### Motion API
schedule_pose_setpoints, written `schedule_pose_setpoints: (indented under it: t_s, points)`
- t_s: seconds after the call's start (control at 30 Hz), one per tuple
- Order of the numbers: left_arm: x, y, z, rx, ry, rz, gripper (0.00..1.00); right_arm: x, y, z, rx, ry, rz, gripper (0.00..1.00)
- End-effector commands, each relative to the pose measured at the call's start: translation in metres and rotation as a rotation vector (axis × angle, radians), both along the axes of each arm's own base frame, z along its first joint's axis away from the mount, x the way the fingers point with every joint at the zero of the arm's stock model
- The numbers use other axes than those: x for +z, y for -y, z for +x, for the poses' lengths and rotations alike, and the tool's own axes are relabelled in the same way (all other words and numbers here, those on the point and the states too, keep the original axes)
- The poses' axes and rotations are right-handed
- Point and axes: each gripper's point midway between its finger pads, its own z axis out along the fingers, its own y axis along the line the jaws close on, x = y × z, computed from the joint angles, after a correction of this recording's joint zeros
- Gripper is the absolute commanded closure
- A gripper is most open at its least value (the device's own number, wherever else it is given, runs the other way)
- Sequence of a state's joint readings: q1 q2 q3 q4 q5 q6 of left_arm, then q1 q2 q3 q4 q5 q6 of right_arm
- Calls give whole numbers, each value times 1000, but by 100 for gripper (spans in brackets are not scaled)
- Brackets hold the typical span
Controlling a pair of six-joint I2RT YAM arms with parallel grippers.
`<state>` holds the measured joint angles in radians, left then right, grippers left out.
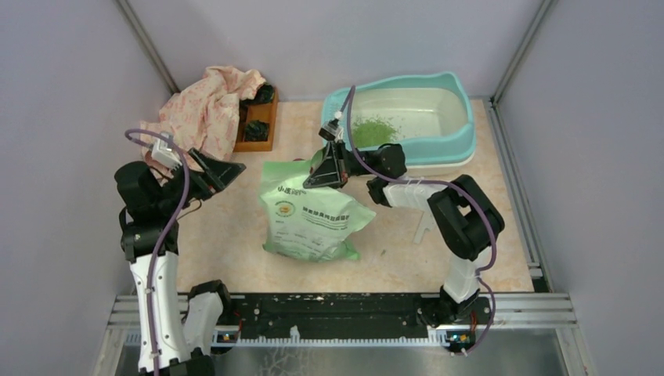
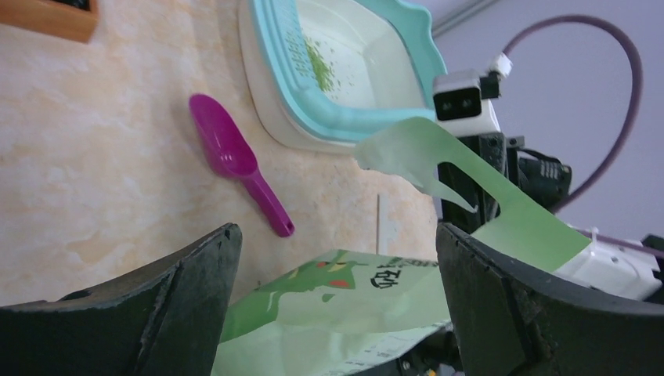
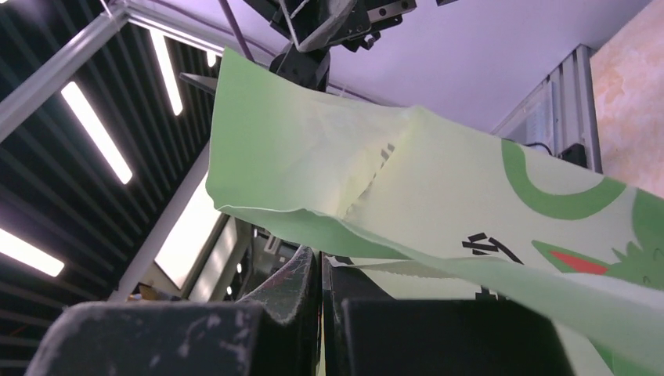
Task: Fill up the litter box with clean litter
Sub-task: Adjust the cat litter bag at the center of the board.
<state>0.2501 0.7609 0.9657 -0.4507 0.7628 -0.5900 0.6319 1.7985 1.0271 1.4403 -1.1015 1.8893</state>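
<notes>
Plainly, the pale green bag carries the only writing here: dark Chinese characters across its front and near its top edge, too small to read, with a green ring and a cartoon figure with a red patch. The right gripper is clamped on the bag's torn top edge, its two fingers pressed together with the film pinched between them. The left gripper hangs with its jaws wide apart and nothing between them, just left of the bag's top. The litter box sits on the counter just beyond the right gripper and to its right. The clean litter lies as a small green pile in the basin's end nearest that gripper. A purple scoop lies on the counter ahead of the left gripper, beside the litter box.
</notes>
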Motion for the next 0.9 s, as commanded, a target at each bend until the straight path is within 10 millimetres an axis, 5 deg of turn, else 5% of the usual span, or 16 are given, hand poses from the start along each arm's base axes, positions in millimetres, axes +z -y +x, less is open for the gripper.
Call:
schedule_pose_setpoints:
  t_s: [0.0, 0.17, 0.43, 0.47, 0.67, 0.87]
  points:
    - [6, 20, -24, -106, 64, -40, 1, 58, 22, -13, -69, 171, 199, 100]
    - [-3, 30, -37, -162, 98, -80, 1, 30, 14, 4, -78, 158, 127, 100]
    - [-10, 33, -40, -185, 112, -85, 1, 17, 0, 24, -80, 211, 64, 100]
    - [-7, 33, -40, -187, 118, -82, 1, 13, 0, 28, -93, 224, 41, 93]
    - [-5, 43, -50, -245, 122, -87, 1, -27, 21, 58, -229, 333, -278, 66]
    - [-17, 53, -60, -301, 98, -91, 1, -53, 56, 70, -367, 497, -520, 61]
